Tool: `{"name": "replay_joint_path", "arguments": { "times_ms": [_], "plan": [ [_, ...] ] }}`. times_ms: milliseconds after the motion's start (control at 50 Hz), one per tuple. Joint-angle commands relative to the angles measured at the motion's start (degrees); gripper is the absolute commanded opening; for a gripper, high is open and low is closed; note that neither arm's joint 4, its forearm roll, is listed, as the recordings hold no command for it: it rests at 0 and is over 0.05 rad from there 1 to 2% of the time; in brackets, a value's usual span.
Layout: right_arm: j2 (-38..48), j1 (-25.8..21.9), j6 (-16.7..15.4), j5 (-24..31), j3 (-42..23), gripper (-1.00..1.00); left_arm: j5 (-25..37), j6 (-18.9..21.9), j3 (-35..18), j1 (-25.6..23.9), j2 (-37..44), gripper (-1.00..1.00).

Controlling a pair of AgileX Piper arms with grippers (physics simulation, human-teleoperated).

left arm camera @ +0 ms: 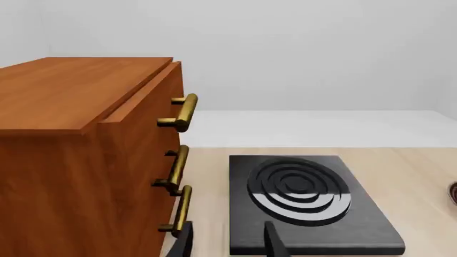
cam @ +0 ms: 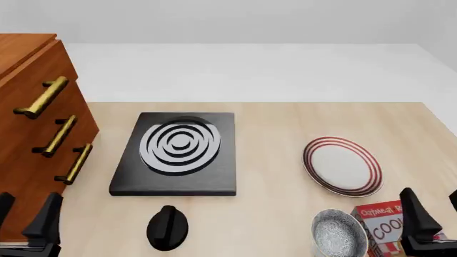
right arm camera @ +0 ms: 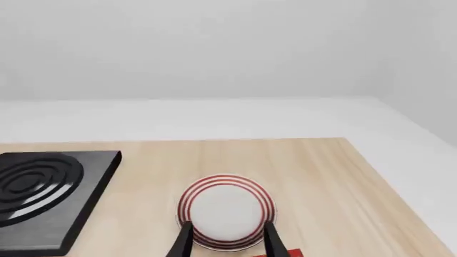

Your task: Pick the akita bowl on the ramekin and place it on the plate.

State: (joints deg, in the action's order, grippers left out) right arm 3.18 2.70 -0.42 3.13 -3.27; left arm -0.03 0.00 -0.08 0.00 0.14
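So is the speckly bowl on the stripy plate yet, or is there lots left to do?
Not yet. Nothing looks done: the plate is bare, and the akita bowl sits at the table's near edge beside a red box. The ramekin under it can't be seen. Nothing is in hand: the right gripper and the left gripper are open and empty. Left to do: grab the bowl, lift it, set it on the plate.

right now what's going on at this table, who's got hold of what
Nothing is held yet. Both arms sit at the near edge, the left gripper by the wooden drawer cabinet and the right gripper beside a red cookie box, both open and empty. The speckled akita bowl stands near the right gripper, untouched; the ramekin under it isn't visible. The red-ringed plate lies just beyond, bare. A black stove burner sits mid-table.
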Motion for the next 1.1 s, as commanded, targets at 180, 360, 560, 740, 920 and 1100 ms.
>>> {"name": "replay_joint_path", "arguments": {
  "times_ms": [180,360,560,740,920,1100],
  "plan": [
    [-2.7,-3.2,-0.4,-1.2,2.1,1.0,-0.1,0.0,-0.2,0.0,0.3,1.0],
    [-0.1,-7.3,-5.3,9.8,-7.5,1.0,-0.1,0.0,-0.2,0.0,0.3,1.0],
    [2.9,-13.4,-6.2,16.7,-15.8,1.0,-0.1,0.0,-0.2,0.0,0.3,1.0],
    [9.3,-24.2,-13.8,22.8,-20.8,1.0,-0.1,0.0,-0.2,0.0,0.3,1.0],
    [6.5,-28.4,-11.8,33.9,-30.2,1.0,-0.1,0.0,-0.2,0.0,0.3,1.0],
    [9.6,-32.2,-12.5,38.6,-31.2,1.0,-0.1,0.0,-0.2,0.0,0.3,1.0]
  ]
}}
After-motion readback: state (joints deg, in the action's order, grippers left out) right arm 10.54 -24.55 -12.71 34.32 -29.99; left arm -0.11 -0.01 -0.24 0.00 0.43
